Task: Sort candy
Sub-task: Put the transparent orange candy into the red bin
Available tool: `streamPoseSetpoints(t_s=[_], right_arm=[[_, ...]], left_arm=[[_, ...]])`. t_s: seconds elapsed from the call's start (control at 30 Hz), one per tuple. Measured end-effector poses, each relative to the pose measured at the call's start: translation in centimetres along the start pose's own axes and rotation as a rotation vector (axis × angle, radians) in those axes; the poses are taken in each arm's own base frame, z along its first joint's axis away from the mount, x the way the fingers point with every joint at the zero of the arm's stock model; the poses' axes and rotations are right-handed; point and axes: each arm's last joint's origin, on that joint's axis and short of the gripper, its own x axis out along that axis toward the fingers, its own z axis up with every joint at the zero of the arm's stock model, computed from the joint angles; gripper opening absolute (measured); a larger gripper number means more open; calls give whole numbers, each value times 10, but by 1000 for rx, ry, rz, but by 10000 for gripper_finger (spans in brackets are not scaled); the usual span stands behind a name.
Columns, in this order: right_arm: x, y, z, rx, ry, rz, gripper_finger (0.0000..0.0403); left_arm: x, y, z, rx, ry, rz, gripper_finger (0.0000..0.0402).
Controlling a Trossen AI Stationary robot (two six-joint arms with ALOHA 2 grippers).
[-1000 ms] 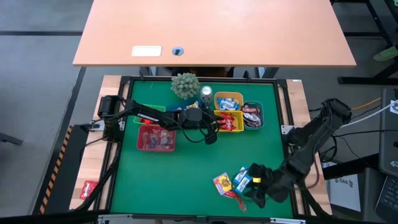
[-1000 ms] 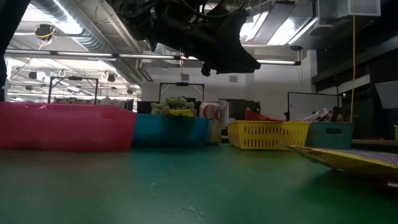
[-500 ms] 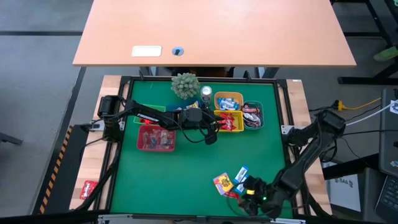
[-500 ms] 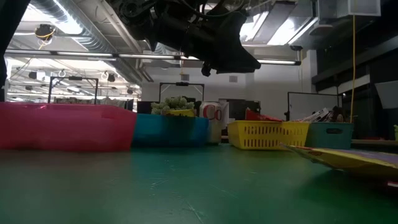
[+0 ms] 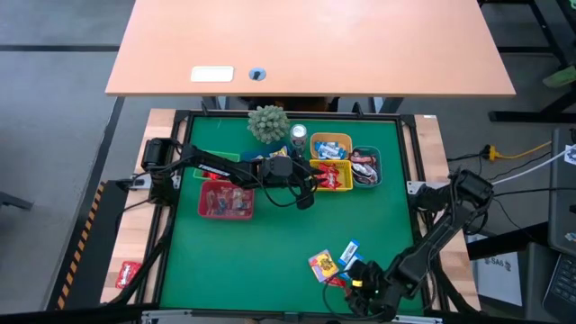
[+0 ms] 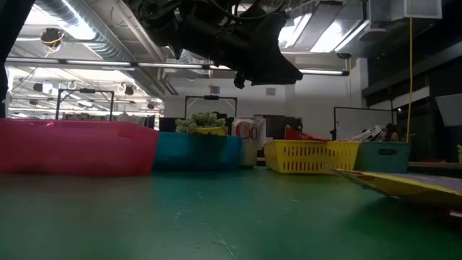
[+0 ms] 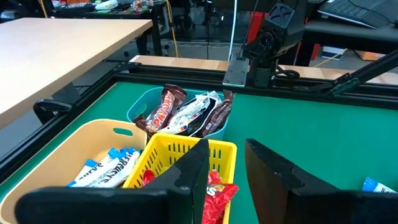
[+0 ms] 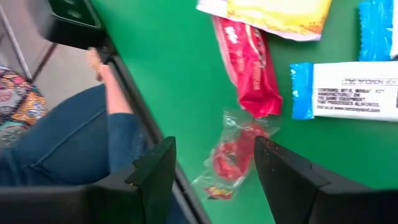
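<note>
Loose candy lies near the table's near edge: a yellow-and-red piece [image 5: 322, 265], two blue-and-white pieces [image 5: 349, 253] and red pieces [image 5: 336, 281]. My right gripper [image 5: 358, 290] hangs over them, tipped downward and open. In the right wrist view its fingers [image 8: 217, 171] stand on either side of a small red clear-wrapped candy [image 8: 233, 155] that lies flat beside a longer red candy [image 8: 249, 62]. My left gripper [image 7: 227, 174] waits open above the yellow bin [image 7: 180, 155], which holds red candy [image 7: 217, 193]. Nothing is between its fingers.
At the far side stand a pink bin [image 5: 226, 200], a tan bin [image 5: 330, 144] of blue-and-white candy, the yellow bin [image 5: 331, 175], a teal bin [image 5: 365, 166] of dark candy, a plant [image 5: 268, 123] and a can [image 5: 299, 134]. A person's leg [image 8: 62, 149] shows beyond the near edge.
My right gripper has come down and toward the table's near edge, onto the loose candy, rolling a little as it went. Its fingers stay open. The candy has not moved.
</note>
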Motion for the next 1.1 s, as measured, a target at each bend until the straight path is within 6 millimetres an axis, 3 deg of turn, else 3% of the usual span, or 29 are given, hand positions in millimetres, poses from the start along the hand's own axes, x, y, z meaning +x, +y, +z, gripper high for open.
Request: streamPoseSetpoints(t_s=[0.33, 0.53, 0.93, 1.1], right_arm=[[25, -11, -7, -26, -3, -84, 216], [30, -12, -8, -30, -4, -94, 209], [31, -13, -8, -32, -4, -101, 66], [25, -7, -7, -22, 7, -70, 22]], left_arm=[[0, 0, 0, 0, 0, 0, 92], [0, -1, 0, 0, 0, -8, 92], [-1, -4, 1, 9, -5, -15, 92], [-15, -11, 19, 7, -44, -39, 92]])
